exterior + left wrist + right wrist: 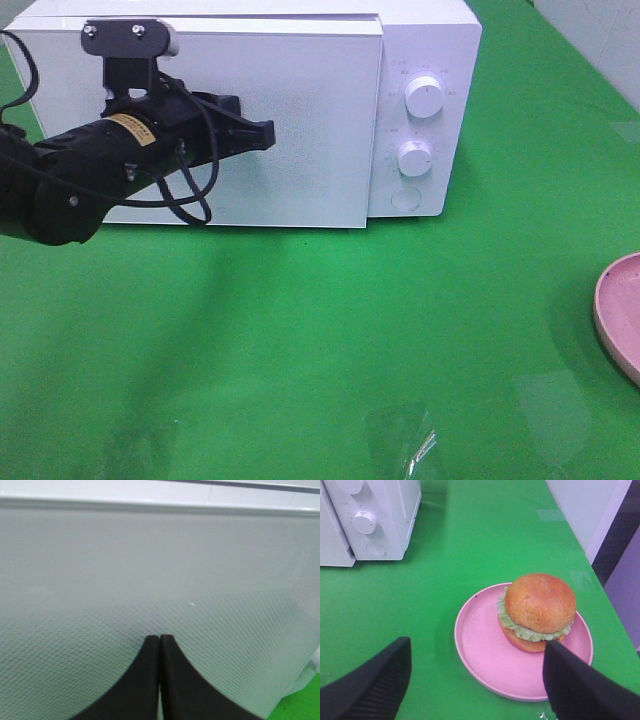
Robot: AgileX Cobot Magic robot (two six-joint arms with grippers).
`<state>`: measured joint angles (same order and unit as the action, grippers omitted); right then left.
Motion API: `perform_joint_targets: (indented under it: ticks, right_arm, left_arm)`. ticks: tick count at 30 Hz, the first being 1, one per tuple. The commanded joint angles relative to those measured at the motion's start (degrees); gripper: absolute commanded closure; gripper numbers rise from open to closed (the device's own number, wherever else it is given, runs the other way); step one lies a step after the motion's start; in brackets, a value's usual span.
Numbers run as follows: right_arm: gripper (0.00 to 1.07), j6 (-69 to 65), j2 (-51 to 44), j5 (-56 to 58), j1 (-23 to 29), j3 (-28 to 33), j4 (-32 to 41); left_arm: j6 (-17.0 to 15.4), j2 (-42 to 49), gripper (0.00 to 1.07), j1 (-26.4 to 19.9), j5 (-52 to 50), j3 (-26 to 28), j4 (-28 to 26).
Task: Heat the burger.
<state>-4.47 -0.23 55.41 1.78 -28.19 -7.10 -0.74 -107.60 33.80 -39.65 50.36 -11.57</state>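
The burger, with a golden-brown bun and green lettuce, sits on a pink plate in the right wrist view. Only the plate's edge shows at the right of the exterior view; the burger is out of that view. My right gripper is open and empty, its fingers to either side of the plate, short of the burger. My left gripper is shut with its tips against the white door of the microwave; the left wrist view shows the closed fingertips on the door.
The microwave's control panel has two round knobs. It also shows in the right wrist view. The green table cover spreads in front. The table's right edge is close to the plate.
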Motion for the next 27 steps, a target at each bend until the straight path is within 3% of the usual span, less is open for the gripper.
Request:
perform_joint_targets:
  ticks: [1,9,12,20,25,26,27]
  right_arm:
    - [0.37,0.06,-1.55,-0.4,-0.29,0.17,0.11]
    - [0.37,0.06,-1.55,-0.4,-0.29,0.17,0.11]
    - [0.37,0.06,-1.55,-0.4,-0.29,0.17,0.11]
    - [0.37,0.06,-1.55,-0.4,-0.29,0.17,0.11]
    - [0.37,0.06,-1.55,-0.4,-0.29,0.17,0.11]
    - [0.37,0.06,-1.55,-0.4,-0.29,0.17,0.11]
    - [0.37,0.06,-1.55,-0.4,-0.29,0.17,0.11]
  left_arm:
    - [0.74,-1.38,1.07,0.29,0.11,4.53,-1.26]
    - [0.74,-4.41,1.07,0.29,1.49,9.34,-1.72]
    - [2.35,-5.9,1.07,0.23,1.78,10.66,-3.61]
    - [3.5,-5.84,1.07,0.46,4.76,11.06,-5.1]
    - [3.5,-1.95,1.06,2.06,23.55,11.06,-5.21]
    - [3.5,-1.95,1.06,2.06,23.55,11.06,-5.21]
    - [3.5,-0.57,1.01,2.46,30.31,11.06,-5.1]
